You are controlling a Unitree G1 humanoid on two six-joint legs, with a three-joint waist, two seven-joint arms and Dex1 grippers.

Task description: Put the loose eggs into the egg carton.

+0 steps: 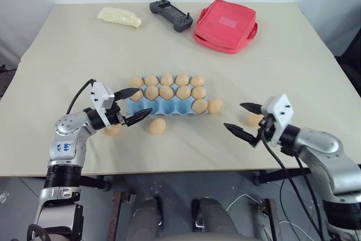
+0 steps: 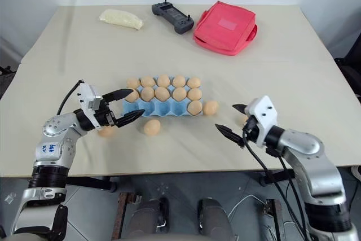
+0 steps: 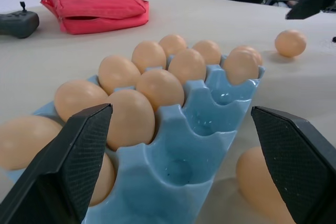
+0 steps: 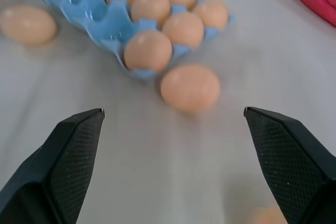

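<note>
The light blue egg carton (image 1: 167,108) lies mid-table with several tan eggs in its back cups; most front cups are bare. Loose eggs lie around it: one (image 1: 157,126) in front of the carton, one (image 1: 215,105) touching its right end, one (image 1: 112,130) partly hidden under my left hand, one (image 1: 252,119) behind my right fingers. My left gripper (image 1: 145,101) is open at the carton's left end, with nothing between its fingers. My right gripper (image 1: 233,115) is open and empty, facing the egg (image 4: 190,87) at the carton's right end.
At the back of the table are a red fabric pouch (image 1: 225,25), a black controller (image 1: 171,14) and a pale bag (image 1: 119,16). The table's front edge (image 1: 180,172) runs just below both grippers.
</note>
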